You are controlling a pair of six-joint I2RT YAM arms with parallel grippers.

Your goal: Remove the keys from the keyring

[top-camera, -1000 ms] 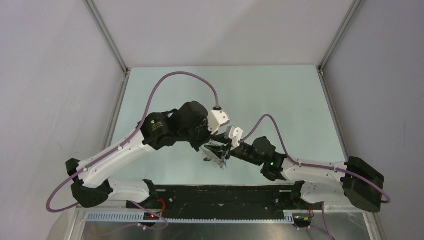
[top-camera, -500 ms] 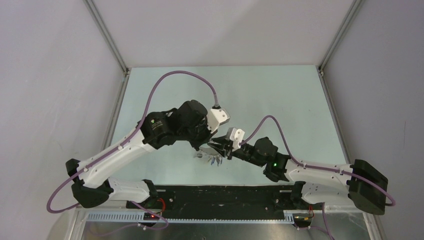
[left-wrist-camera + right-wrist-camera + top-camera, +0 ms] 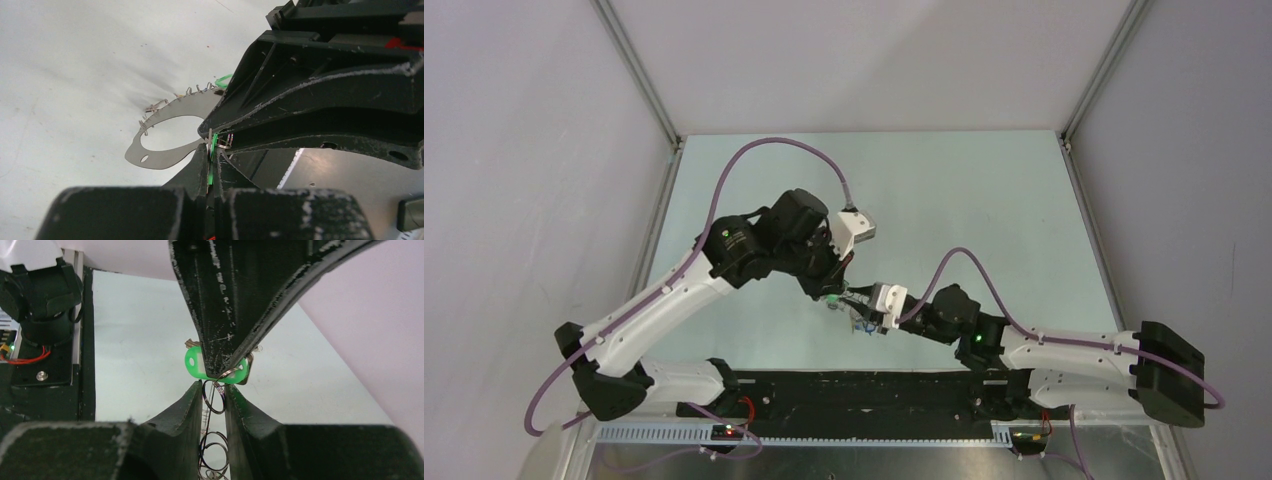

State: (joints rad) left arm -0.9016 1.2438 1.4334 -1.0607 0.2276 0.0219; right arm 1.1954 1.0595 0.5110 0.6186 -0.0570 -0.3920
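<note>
Narrowing from a wider gap, the right gripper (image 3: 214,387) jaws now pinch the keyring (image 3: 215,399). The left gripper (image 3: 220,367) jaws stay clenched on the green key (image 3: 196,362), held above the surface (image 3: 984,200) by the middle of its near edge. With both parts gripped, pulling apart looks feasible.

Right gripper (image 3: 856,303): stays nearly in place; jaws narrow onto the keyring (image 3: 215,412).
Left gripper (image 3: 832,294): barely moves.
Keys (image 3: 861,325): stay roughly where they were.

A robotics lab: grey-walled enclosure (image 3: 514,150) around a table (image 3: 984,190).
</note>
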